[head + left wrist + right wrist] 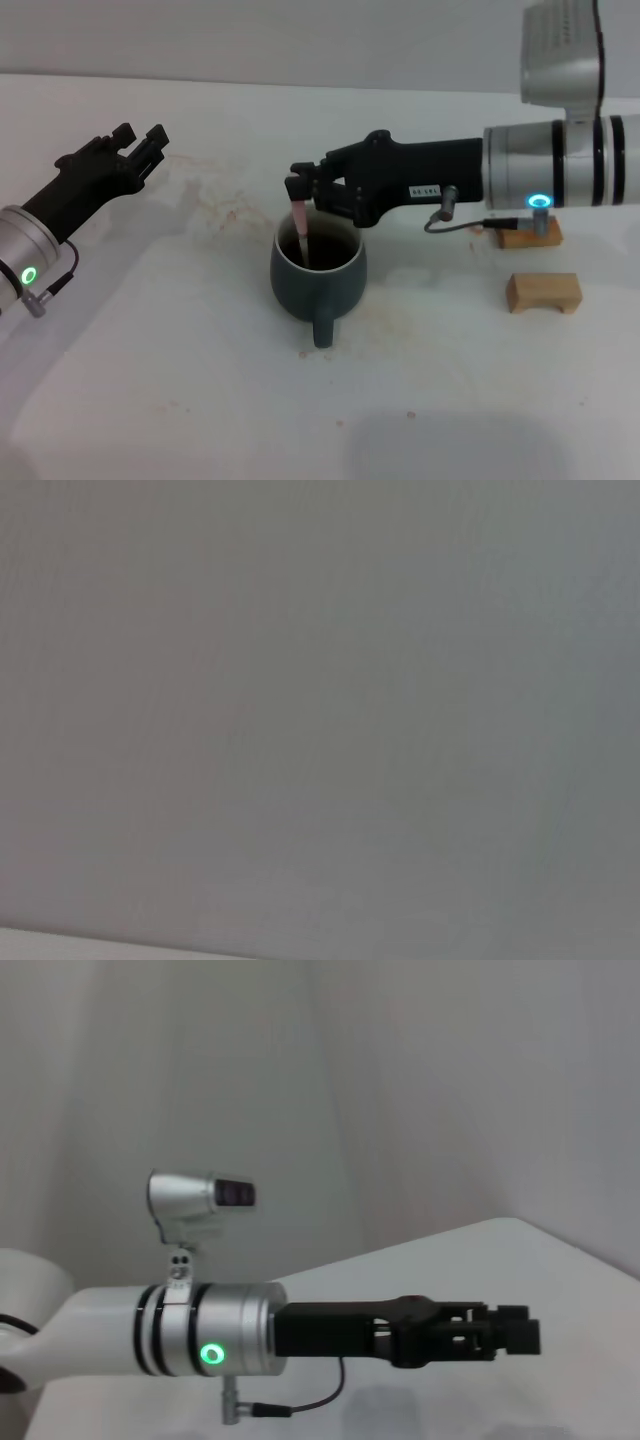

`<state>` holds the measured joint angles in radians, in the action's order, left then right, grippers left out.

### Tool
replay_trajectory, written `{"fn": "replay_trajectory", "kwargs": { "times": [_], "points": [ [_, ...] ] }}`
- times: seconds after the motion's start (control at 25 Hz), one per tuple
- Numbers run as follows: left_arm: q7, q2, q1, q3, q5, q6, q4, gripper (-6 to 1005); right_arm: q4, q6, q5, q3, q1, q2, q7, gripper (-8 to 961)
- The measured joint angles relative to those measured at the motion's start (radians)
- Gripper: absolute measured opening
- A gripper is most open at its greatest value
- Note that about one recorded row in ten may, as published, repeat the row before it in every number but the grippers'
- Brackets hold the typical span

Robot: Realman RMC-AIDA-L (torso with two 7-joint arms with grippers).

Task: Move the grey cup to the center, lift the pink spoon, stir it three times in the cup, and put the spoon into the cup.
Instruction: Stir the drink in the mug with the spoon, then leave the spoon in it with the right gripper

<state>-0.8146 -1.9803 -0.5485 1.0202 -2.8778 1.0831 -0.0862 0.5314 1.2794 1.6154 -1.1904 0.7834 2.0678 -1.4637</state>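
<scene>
The white desk [200, 400] is lying bare across the lower part of the head view, marked only by faint reddish stains. Just above the middle of the frame the cup [318, 270] is standing upright on it, its handle pointing down toward the frame's lower edge and dark liquid showing inside its dark teal wall.

The spoon [302, 228] is standing nearly upright in the cup, tilted slightly, its lower end dipping into the liquid by the left side of the rim and its pink handle rising above the rim. The right hand [298, 188] is reaching in from the right edge of the frame and hovering directly over the cup; its fingers are pinching the top of the spoon's handle, closed tight on it.

To the right of the cup, well apart from it, a wooden block [543, 292] is sitting on the desk in the middle right of the frame. A second block [528, 236] is lying just above it, partly hidden behind the right arm.

In the upper left of the frame the left hand [138, 145] is hanging above the desk, well apart from the cup, holding nothing; its fingers seem to be slightly parted, though the angle makes that hard to judge. The right wrist view is showing this same left hand [510, 1332] side-on, extended over the desk. The left wrist view is showing only a plain grey surface.
</scene>
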Motion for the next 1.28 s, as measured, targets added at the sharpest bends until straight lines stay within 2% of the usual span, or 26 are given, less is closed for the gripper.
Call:
{"fn": "replay_trajectory", "kwargs": {
  "times": [0.56, 0.88, 1.28],
  "points": [
    [0.003, -0.004, -0.011, -0.001, 0.000, -0.004, 0.001, 504, 0.009, 0.007, 0.000, 0.040, -0.082, -0.018, -0.023, 90],
    [0.002, -0.007, -0.006, -0.005, 0.000, -0.004, -0.004, 505, 0.015, -0.072, 0.001, 0.057, -0.058, -0.025, 0.004, 90],
    [0.001, -0.011, 0.016, -0.006, 0.000, 0.014, -0.006, 505, -0.004, -0.103, 0.002, 0.024, -0.003, -0.006, 0.028, 90]
  ]
}}
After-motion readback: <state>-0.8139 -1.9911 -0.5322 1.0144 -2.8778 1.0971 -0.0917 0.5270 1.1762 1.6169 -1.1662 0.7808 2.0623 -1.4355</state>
